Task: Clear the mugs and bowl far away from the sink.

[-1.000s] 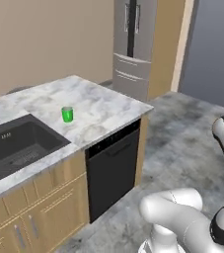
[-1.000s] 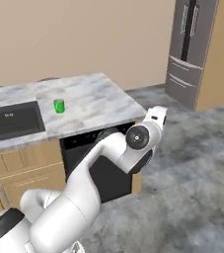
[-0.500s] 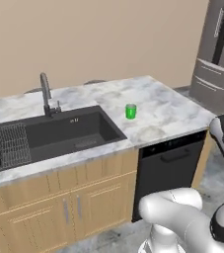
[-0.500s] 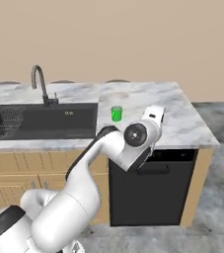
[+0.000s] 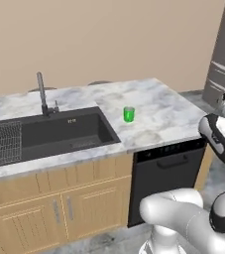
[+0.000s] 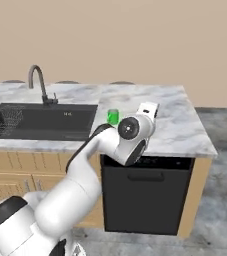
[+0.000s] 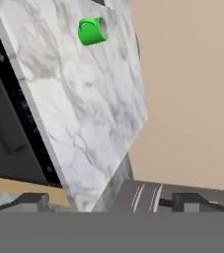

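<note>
Where counter (image 5: 168, 116) meets sink (image 5: 59, 133), green mug (image 5: 129, 114) stands upright.

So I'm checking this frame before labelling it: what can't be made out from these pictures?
- Sink: its left end with the wire rack is cut by the left edge of both base views.
- Pincer: the left base view crops the arm at its right edge; the hand view shows the fingertips, set wide apart, holding nothing.
- Green mug: too small to tell if anything is inside.
- Dishwasher: upper front partly hidden by the arm in the right base view.
</note>
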### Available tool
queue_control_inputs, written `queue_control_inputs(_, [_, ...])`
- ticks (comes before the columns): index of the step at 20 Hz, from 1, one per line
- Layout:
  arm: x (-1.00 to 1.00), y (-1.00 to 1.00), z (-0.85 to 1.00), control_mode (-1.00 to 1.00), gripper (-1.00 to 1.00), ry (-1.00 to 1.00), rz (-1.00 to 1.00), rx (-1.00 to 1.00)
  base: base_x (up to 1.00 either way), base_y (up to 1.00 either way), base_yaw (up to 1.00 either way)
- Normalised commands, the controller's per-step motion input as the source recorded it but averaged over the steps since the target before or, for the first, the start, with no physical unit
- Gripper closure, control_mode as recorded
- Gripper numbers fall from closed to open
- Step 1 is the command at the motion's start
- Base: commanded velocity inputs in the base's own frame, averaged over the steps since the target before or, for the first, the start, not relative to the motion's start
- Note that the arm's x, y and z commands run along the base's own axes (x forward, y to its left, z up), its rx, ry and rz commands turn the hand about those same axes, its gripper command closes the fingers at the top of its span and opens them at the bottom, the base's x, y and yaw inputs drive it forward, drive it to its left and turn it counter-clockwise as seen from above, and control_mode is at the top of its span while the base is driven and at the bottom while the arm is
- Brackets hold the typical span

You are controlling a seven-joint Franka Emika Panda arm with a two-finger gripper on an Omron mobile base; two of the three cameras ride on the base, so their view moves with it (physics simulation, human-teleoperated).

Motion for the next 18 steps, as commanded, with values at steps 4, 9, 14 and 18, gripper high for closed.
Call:
queue_control_inputs(4, [0.0,0.0,0.0,1.0,-1.0,0.0,0.0,0.0,0.63,-0.48,0.0])
queue_control_inputs(9, [0.0,0.0,0.0,1.0,-1.0,0.0,0.0,0.0,1.0,-0.03,-0.02])
queue_control_inputs(14, [0.0,0.0,0.0,1.0,-1.0,0.0,0.0,0.0,0.84,0.29,-0.12])
queue_control_inputs(18, [0.0,0.0,0.0,1.0,-1.0,0.0,0.0,0.0,0.56,0.48,-0.15])
